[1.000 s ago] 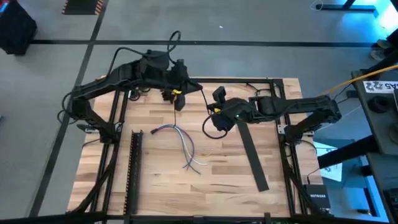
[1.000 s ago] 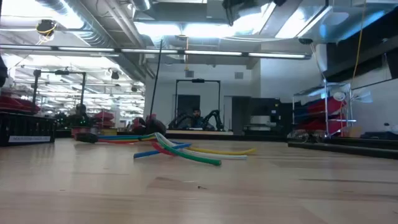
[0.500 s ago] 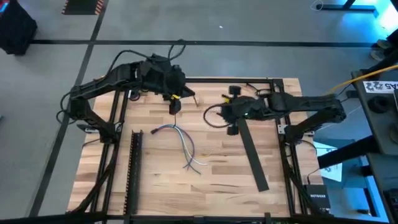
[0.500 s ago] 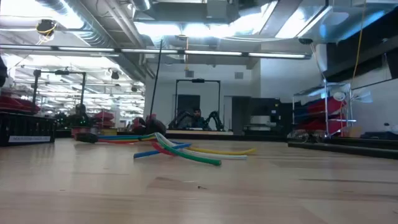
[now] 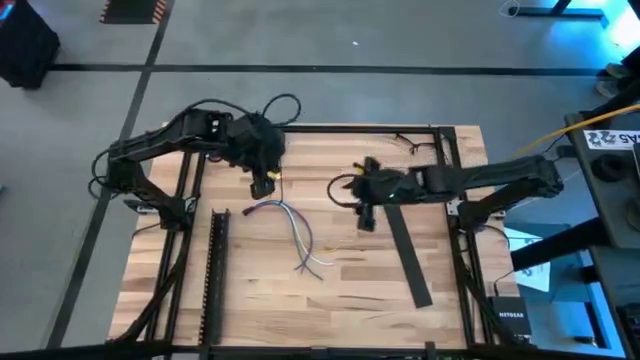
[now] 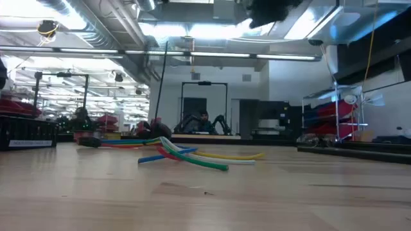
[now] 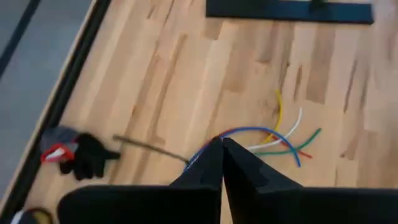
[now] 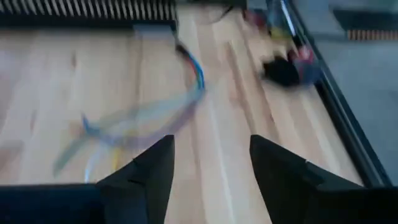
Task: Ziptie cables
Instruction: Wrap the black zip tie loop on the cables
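From table height, the cables lie fanned on the wooden table: blue, red, green, yellow and white strands. A dark piece of an arm hangs overhead.

The cables lay on the wood table, a small bundle of thin curved wires, held by a zip tie. In the high view they sat left of centre: a blue strand arched at the far end, and the rest ran toward the near edge, where white and grey ends fanned apart. From table height the cables lay flat, showing blue, red, green, yellow and white strands that crossed at one point and spread on both sides. In the left wrist view the cables splayed their coloured tips, the blue one bowed over the others
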